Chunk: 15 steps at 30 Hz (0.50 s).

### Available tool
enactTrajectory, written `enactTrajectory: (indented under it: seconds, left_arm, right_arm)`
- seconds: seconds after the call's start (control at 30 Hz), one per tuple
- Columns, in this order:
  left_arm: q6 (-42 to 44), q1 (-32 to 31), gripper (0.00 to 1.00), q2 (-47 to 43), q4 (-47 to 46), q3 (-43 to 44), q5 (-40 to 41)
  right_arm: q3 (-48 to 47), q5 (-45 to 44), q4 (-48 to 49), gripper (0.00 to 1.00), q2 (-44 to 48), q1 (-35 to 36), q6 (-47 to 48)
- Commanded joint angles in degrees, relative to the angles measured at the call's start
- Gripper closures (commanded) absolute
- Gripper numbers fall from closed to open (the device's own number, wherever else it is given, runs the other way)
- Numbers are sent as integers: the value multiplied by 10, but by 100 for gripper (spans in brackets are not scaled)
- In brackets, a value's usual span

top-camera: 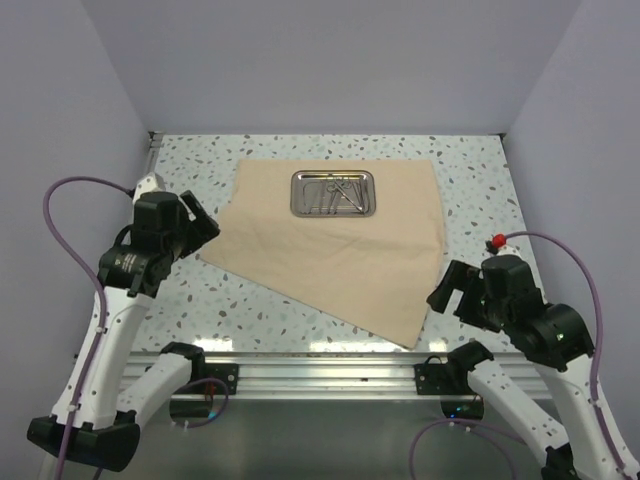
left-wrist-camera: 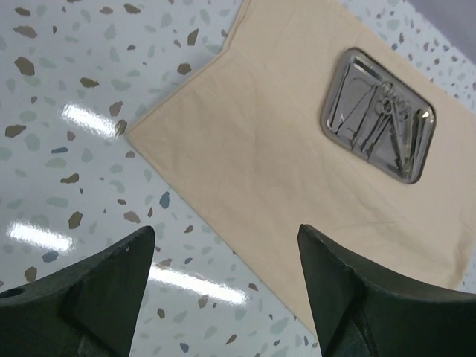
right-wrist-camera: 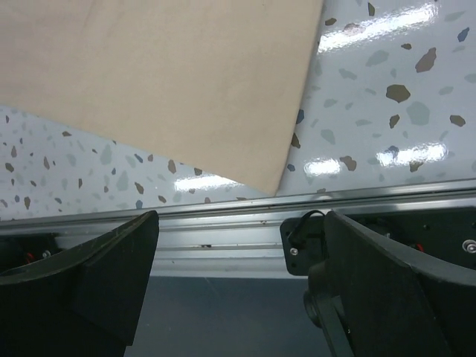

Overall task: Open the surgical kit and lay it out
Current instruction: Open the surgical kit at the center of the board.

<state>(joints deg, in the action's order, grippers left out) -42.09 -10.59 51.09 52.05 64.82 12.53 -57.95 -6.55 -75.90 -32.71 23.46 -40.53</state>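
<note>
Here the cloth wrap [top-camera: 330,255] lies flat mid-bench [top-camera: 215,295]; the steel tray [top-camera: 300,195], instruments [top-camera: 335,192] inside, sits on it toward the far edge; left gripper [top-camera: 203,225] and right gripper [top-camera: 452,290] both stand wide open, holding nothing.

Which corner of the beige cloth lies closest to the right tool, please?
The near-right corner, the pointed one beside the rail; the others lie farther from the right tool.

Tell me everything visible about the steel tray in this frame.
The steel tray is a small, shiny rectangle with rounded corners and a raised rim, metal by its mirror finish. It sits flat on the far middle of the spread beige cloth, long side running left to right. Thin silver instruments lie jumbled inside it; nothing else touches it.
</note>
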Motion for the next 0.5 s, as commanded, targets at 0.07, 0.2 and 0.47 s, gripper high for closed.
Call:
enactTrajectory:
  seconds: [0.07,0.2,0.47]
  left_arm:
    - [-34,-8,16,20,6,-95,-7]
    - [-50,-8,12,18,-26,-170,21]
    - [-51,-8,11,138,-188,-239,8]
  right_arm:
    - [-39,0,-1,3,-54,0,14]
    - [-65,-9,15,4,-101,0,40]
    - [-81,-22,35,3,-133,0,74]
